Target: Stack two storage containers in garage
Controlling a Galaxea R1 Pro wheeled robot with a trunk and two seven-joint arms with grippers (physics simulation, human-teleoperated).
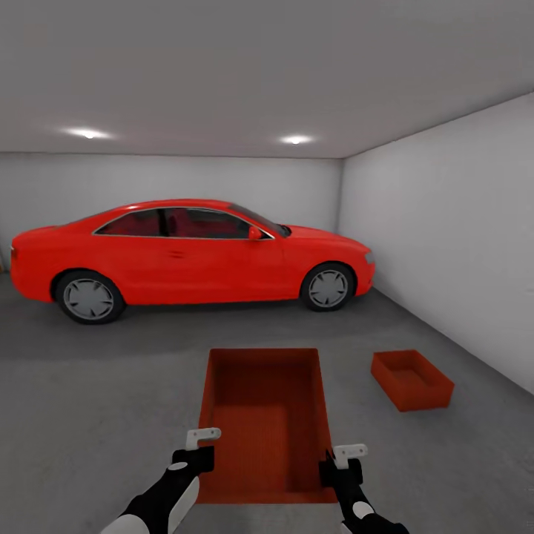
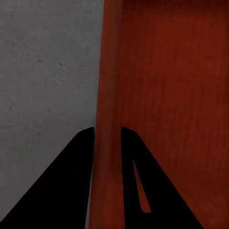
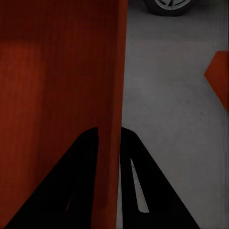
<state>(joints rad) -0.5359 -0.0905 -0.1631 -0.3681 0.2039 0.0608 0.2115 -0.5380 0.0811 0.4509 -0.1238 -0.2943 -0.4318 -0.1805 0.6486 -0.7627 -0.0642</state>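
I hold one red-orange storage container [image 1: 263,423] out in front of me above the dark grey garage floor [image 1: 96,386]. My left gripper [image 1: 196,454] is shut on its left wall [image 2: 107,143], and my right gripper [image 1: 337,466] is shut on its right wall [image 3: 114,133]. The other storage container [image 1: 411,380] sits on the floor ahead to the right, and its corner [image 3: 220,76] shows in the right wrist view.
A red car [image 1: 185,256] stands across the back of the garage; its wheel [image 3: 169,5] shows in the right wrist view. A light grey wall [image 1: 460,252] runs along the right side. Open floor lies to my left.
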